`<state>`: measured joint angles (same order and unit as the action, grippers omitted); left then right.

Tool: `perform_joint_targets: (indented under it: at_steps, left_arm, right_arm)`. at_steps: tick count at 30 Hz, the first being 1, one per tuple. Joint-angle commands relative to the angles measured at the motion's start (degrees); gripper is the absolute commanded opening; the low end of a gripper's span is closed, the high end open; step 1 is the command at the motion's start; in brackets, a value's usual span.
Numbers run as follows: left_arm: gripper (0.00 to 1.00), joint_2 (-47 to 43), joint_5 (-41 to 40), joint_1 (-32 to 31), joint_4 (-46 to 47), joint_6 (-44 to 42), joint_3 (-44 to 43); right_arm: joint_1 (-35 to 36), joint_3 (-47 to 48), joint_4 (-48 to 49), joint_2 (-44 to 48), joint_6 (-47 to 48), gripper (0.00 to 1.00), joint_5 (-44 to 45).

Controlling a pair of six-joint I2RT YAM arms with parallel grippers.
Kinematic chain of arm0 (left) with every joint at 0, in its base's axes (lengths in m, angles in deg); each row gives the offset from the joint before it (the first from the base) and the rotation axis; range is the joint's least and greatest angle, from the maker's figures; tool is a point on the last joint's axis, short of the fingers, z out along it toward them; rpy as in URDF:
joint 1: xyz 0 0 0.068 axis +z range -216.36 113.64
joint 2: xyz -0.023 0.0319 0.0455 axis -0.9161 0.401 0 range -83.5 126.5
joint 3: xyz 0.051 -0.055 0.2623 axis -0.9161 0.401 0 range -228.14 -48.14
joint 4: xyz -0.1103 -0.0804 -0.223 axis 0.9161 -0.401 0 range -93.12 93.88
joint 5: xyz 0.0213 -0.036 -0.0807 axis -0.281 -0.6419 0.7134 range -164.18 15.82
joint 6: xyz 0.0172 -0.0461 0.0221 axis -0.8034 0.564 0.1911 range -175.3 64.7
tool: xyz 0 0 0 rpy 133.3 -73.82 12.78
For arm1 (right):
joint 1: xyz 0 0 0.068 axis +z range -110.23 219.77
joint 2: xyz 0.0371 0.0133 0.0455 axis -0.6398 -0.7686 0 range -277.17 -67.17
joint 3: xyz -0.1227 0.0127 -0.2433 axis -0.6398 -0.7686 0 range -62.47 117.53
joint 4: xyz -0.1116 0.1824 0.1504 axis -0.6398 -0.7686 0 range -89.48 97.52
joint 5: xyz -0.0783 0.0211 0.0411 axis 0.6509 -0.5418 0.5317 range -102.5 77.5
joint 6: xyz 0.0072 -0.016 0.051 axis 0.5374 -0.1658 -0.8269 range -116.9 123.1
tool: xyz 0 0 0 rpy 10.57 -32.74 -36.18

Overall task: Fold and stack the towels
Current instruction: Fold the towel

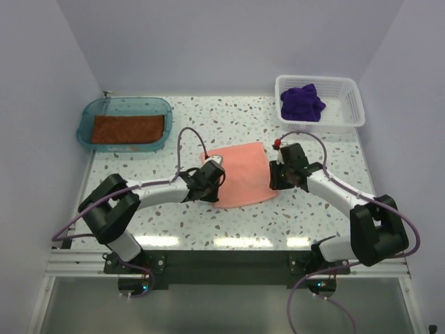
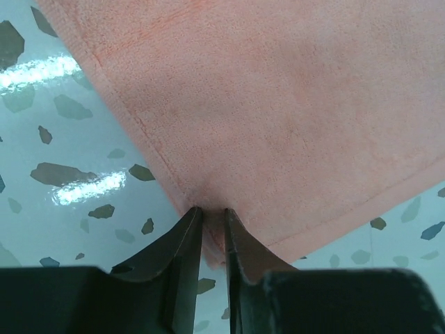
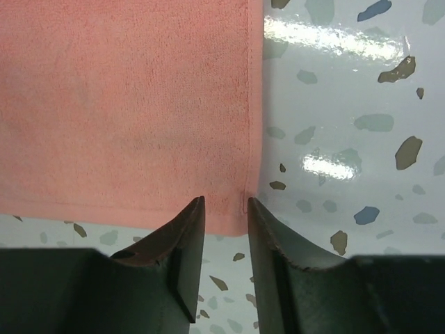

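Two grippers are working at the near edge of the salmon pink towel (image 1: 240, 174), which is lying flat on the speckled table (image 1: 208, 226). The left gripper (image 2: 213, 217) is pinching the towel's near left corner, its fingers drawn almost together with the cloth puckering between them. The right gripper (image 3: 227, 205) is straddling the near right corner with its fingers parted, and the hem is showing in the gap, unsqueezed. The rest of the towel is spreading away ahead of both grippers. Farther out, beyond the left gripper and off to its left, the rust brown towel (image 1: 127, 129) is lying flat in the teal tray (image 1: 86, 120). Beyond the right gripper, slightly to its right, the deep purple towel (image 1: 302, 103) is sitting crumpled in the white mesh basket (image 1: 348, 104).
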<state>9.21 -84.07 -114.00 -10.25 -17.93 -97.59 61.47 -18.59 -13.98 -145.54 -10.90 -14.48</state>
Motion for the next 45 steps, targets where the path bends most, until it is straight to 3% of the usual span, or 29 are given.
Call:
perform_joint_targets:
  at_steps: [1,8,10,14,17,20,36,45]
  left_arm:
    - [0.24,1.42,-4.43,1.05,-1.95,2.19,-1.44]
    - [0.22,0.11,-5.84,5.53,-2.66,0.08,1.37]
    - [0.26,-1.29,-5.14,5.98,-2.83,-0.97,1.20]
    - [0.50,-5.60,-4.52,5.89,-4.15,-0.45,1.20]
    - [0.59,-9.29,-4.00,5.98,-5.29,1.74,2.51]
    - [0.61,-12.02,-3.47,5.98,-5.65,4.20,4.88]
    - [0.50,-10.27,2.50,5.98,0.59,9.04,10.43]
    - [0.37,-9.74,3.56,5.98,2.09,10.18,10.34]
  right_arm:
    - [0.02,-0.02,2.16,-0.82,-1.46,0.33,0.66]
    - [0.45,-2.04,1.89,-2.32,-6.56,0.33,-2.59]
    - [0.46,-2.57,2.07,-1.01,-8.40,0.35,-3.03]
    - [0.45,-3.36,1.72,2.69,-11.57,0.41,-2.68]
    - [0.46,-4.06,2.33,4.36,-14.73,0.43,-3.03]
    - [0.46,-5.82,4.43,5.68,-18.95,0.45,-4.87]
    - [0.46,-15.22,14.29,6.39,-29.86,0.47,-8.57]
    - [0.46,-16.02,15.78,5.77,-31.44,0.45,-8.39]
